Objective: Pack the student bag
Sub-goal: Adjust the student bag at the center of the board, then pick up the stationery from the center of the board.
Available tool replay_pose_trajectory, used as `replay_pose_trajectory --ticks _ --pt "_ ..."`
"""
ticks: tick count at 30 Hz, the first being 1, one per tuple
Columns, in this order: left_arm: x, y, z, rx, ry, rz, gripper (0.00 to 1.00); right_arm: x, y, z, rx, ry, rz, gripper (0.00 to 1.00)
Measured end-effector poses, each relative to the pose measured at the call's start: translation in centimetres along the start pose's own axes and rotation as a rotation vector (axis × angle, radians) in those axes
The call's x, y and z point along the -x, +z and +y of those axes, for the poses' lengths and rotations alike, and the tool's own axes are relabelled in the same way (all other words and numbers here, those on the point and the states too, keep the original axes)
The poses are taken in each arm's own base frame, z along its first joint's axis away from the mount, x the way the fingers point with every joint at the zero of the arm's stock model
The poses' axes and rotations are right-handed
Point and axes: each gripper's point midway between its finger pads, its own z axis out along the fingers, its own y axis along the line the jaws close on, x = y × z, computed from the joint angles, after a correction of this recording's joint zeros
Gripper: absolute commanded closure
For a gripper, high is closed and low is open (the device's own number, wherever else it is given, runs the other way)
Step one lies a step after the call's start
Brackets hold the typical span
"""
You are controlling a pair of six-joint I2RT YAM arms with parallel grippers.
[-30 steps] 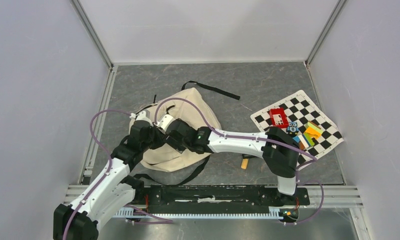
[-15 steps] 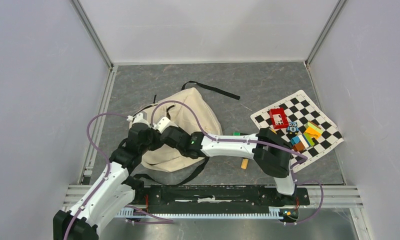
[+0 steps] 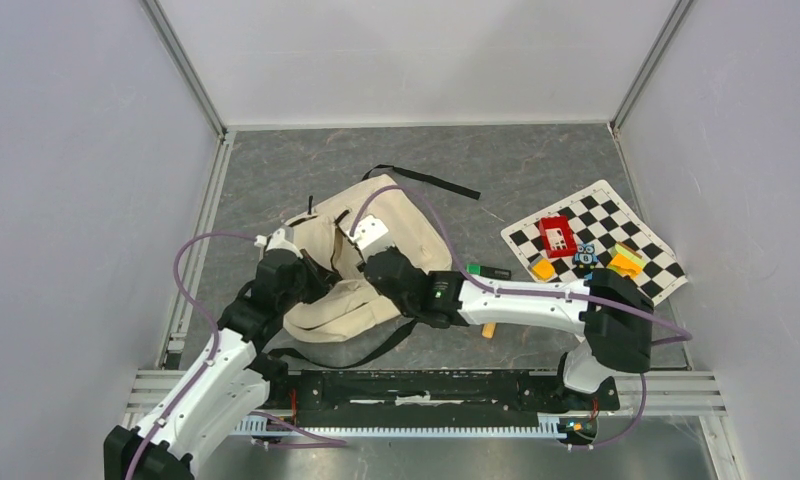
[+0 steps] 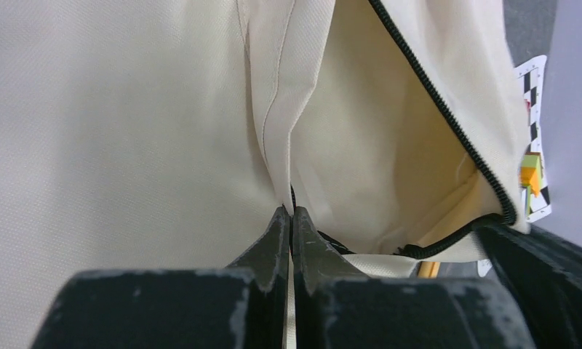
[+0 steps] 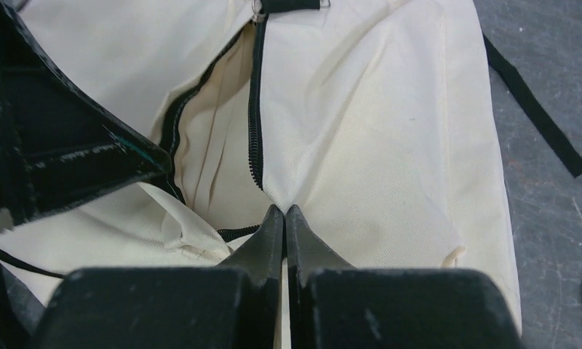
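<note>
The student bag point(image 3: 408, 226) is a cream fabric backpack with black straps, lying on the grey table left of centre. My left gripper point(image 3: 314, 273) is at its near-left side, shut on a fold of cream fabric beside the black zipper edge point(image 4: 291, 212). My right gripper point(image 3: 362, 250) reaches in from the right and is shut on the fabric just right of the zipper point(image 5: 284, 211). Between the two grips the zipper point(image 5: 256, 109) stands partly open, showing cream fabric inside. The bag point(image 5: 361, 131) fills both wrist views.
A checkered mat point(image 3: 648, 282) lies at the right with a red book point(image 3: 556, 236), an orange block point(image 3: 543, 269) and colourful small items point(image 3: 626, 262). A green and black item point(image 3: 488, 271) and a wooden piece point(image 3: 489, 329) lie between bag and mat. A black strap point(image 3: 421, 178) trails behind the bag.
My right gripper has shut on the bag's fabric and risen. The bag's opening has spread and its near side has bunched. The left gripper stayed shut on the fabric.
</note>
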Motion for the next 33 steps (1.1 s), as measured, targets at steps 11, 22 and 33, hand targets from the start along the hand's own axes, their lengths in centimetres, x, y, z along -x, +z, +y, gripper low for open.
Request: replay_pose_trajectory --ticks 11,22,33 --pt "-0.5 0.1 0.3 0.004 -0.021 0.013 0.98 -2.2 -0.1 -0.3 -0.005 0.124 -0.042 0.9" --pt "-0.2 0.2 1.6 0.075 -0.003 0.0 0.98 2.7 -1.5 -2.7 -0.029 0.027 -0.082 0.08" --pt "0.8 -0.1 1.8 0.112 0.07 0.021 0.98 -0.7 -5.2 -17.7 -0.187 0.107 0.051 0.02"
